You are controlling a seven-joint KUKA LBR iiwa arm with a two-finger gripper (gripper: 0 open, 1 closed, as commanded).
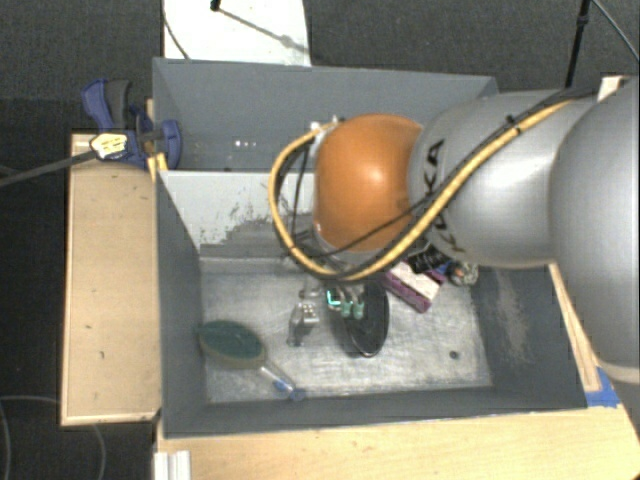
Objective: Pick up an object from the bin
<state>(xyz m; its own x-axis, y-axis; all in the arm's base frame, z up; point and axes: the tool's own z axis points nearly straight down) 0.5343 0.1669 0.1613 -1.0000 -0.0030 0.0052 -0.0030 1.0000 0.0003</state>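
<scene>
My gripper (322,316) hangs low in the bin (182,268), a black disc (368,330) just beside it. Whether my jaws are spread, I cannot tell.

Tool (322,310) low beneath orange wrist (365,193)

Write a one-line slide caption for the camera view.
The gripper low in the grey bin beside a black oval object, green brush at left.

A dark green round brush (232,343) is lying at eight o'clock on the bin (180,298) floor, handle pointing toward four o'clock; a purple block (412,289) is sitting at two o'clock.
</scene>
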